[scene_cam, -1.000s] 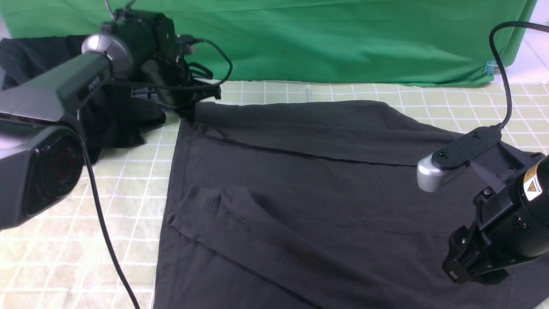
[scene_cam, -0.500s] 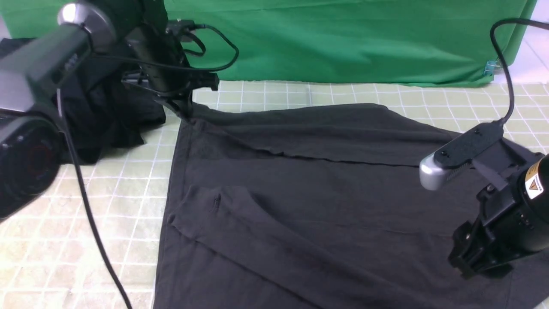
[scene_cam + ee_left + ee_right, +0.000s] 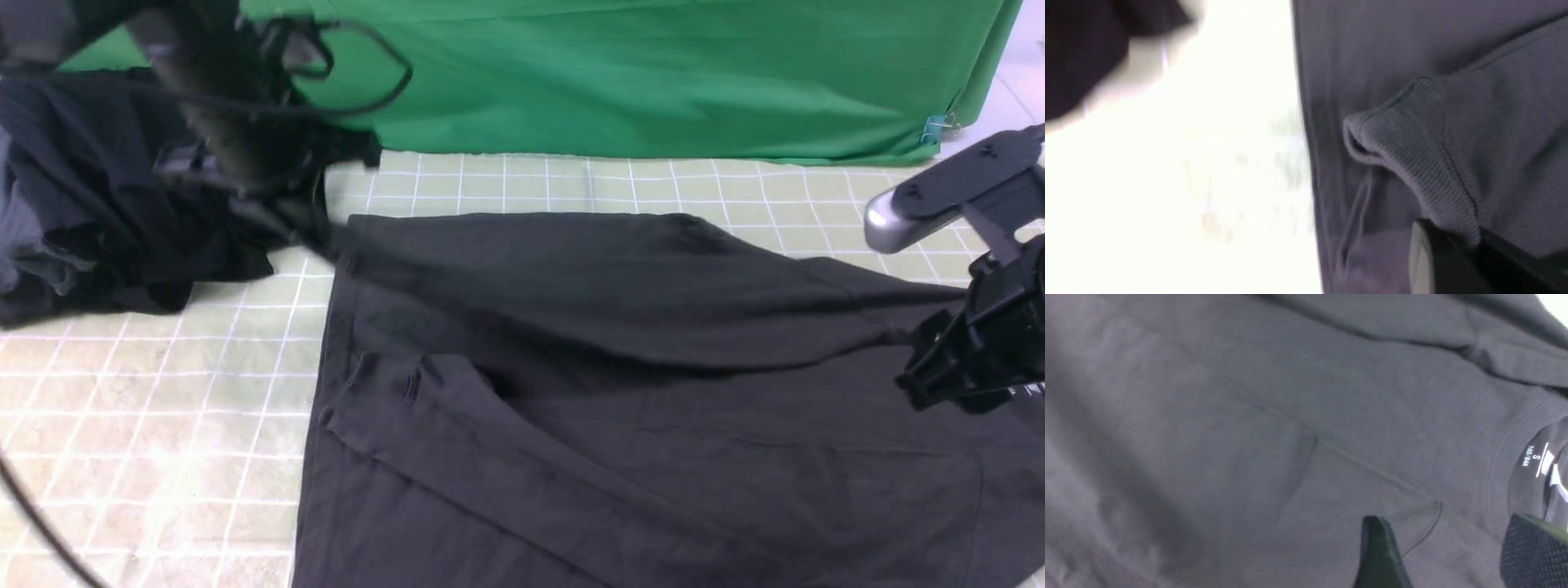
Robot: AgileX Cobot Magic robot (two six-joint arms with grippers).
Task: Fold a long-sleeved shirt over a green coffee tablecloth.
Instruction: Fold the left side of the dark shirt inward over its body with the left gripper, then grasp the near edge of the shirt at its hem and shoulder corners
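Observation:
The long-sleeved shirt [image 3: 620,392], charcoal grey, lies spread over the green coffee tablecloth [image 3: 531,180], a pale cloth with a white grid. My left gripper [image 3: 317,238], blurred at the shirt's far left corner, is shut on a ribbed sleeve cuff [image 3: 1404,155], which runs in between the jaws of the left gripper [image 3: 1455,239]. A raised ridge of fabric stretches from there toward the right. My right gripper [image 3: 927,388] hovers over the shirt's right side. In its wrist view the right gripper [image 3: 1453,547] has its jaws apart above flat fabric beside the neck label [image 3: 1535,461].
A heap of blacker clothing [image 3: 122,204] with some grey-blue fabric [image 3: 24,245] lies at the back left, close to my left arm. A deep green plain cloth [image 3: 653,73] hangs along the back. Bare grid cloth shows at the front left [image 3: 147,457].
My left arm has swung left and up, tugging the far left corner so the shirt's far edge slid nearer and tented. My right gripper has risen and moved right.

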